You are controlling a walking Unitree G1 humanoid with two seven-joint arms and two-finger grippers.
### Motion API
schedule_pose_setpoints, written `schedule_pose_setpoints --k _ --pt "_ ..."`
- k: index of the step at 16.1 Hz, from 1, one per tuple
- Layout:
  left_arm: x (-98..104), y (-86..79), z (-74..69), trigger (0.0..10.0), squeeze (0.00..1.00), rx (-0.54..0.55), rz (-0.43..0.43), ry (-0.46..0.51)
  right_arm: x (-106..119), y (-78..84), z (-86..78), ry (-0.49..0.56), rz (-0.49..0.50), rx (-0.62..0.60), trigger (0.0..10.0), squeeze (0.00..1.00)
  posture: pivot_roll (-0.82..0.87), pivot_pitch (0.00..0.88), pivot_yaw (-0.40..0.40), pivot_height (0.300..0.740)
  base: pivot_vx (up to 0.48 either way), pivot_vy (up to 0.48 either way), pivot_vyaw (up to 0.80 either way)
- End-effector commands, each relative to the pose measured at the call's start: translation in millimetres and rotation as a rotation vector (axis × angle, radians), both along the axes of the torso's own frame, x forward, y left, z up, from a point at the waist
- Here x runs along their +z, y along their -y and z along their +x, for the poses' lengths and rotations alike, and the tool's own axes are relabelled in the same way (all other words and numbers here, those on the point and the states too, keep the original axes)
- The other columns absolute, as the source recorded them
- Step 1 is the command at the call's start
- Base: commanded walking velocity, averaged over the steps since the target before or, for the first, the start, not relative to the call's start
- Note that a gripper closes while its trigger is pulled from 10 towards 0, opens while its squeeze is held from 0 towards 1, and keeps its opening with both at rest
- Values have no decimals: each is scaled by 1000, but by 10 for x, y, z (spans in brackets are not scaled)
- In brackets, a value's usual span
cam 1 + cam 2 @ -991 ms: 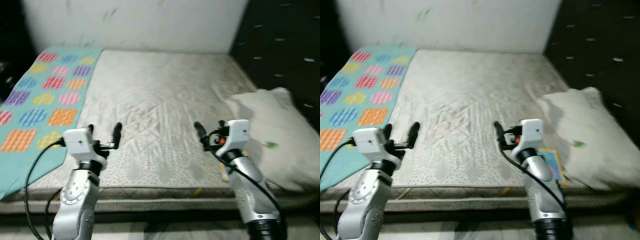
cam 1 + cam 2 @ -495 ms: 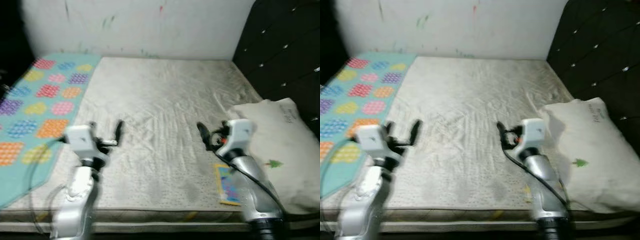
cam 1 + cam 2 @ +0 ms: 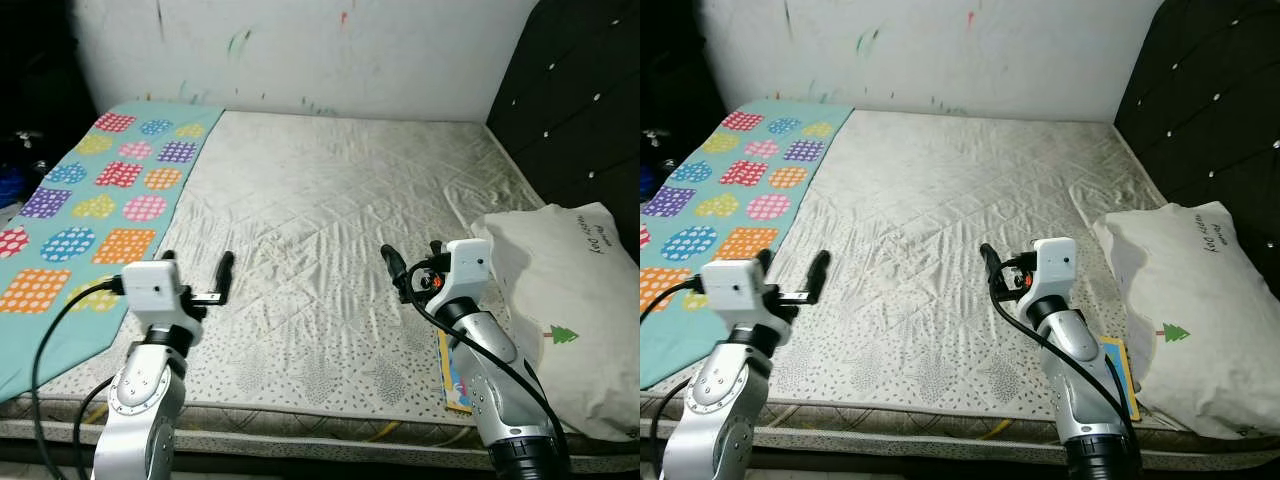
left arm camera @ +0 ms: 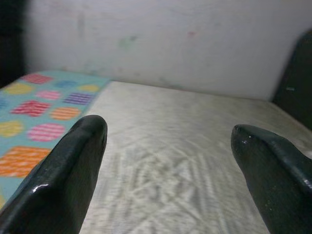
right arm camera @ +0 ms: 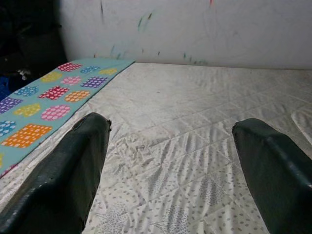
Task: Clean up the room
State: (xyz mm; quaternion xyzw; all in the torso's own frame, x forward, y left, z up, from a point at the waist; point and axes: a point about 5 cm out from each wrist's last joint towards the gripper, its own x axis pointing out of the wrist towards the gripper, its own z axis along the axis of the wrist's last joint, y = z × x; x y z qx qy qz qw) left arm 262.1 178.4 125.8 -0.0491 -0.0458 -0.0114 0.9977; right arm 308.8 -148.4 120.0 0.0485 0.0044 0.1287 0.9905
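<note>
With the left gripper (image 3: 196,270) and right gripper (image 3: 412,262) both spread wide and empty at lower frame, the book (image 3: 455,376) at lower right, tucked against the pillow (image 3: 560,300), risks sliding off the mattress (image 3: 340,200) edge if nudged.

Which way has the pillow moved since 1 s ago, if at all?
No. The pillow still lies at the mattress right edge; the camera shifted, not it.

Head stereo pair looks down over mattress (image 3: 330,230) (shared); wrist cameras sit low, facing wall (image 5: 195,29).
</note>
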Motion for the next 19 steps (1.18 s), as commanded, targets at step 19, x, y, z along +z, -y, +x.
schedule_pose_setpoints --k 19 --pt "-200 -344 -348 10000 0 122 -17 -89 11 258 -75 26 27 -93 10000 0 23 10 -46 740 0 0 -244"
